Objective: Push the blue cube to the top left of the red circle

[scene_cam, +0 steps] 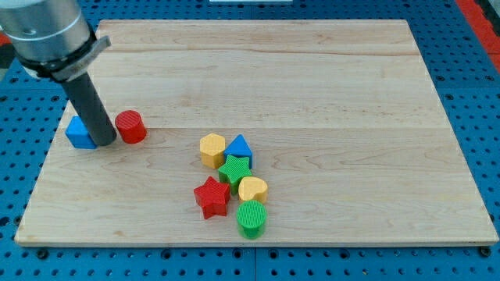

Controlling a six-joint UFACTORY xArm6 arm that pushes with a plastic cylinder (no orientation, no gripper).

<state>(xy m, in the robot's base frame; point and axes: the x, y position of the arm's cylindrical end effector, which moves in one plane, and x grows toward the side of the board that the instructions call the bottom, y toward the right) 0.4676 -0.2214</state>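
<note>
Blue cube (pixel 79 133) sits close to the tabletop's left edge, about halfway down it, and my tip (pixel 107 144) is planted right between it and the red circle (pixel 130 126). The rod comes down from the grey arm housing (pixel 48 33) at the view's top left corner, leaning a little toward the right as it drops, and its dark shaft covers the cube's right side — whether the tip is actually touching the cube I cannot tell. There is no hand on this arm to clench or release; the rod grasps nothing and simply stands on the wooden board (pixel 312 86).

Red circle is just to the right of the tip, slightly higher in the view than the cube, with a thin gap showing between rod and circle.

Well apart from this pair, a cluster packs the board's lower middle — a yellow hexagon block (pixel 212 150) touching a blue triangle block (pixel 239 147), a green star (pixel 233 168) below them, a red star (pixel 211 197) to its lower left, a yellow heart (pixel 252 189) to its lower right, and a green cylinder (pixel 251 219) nearest the bottom edge.
</note>
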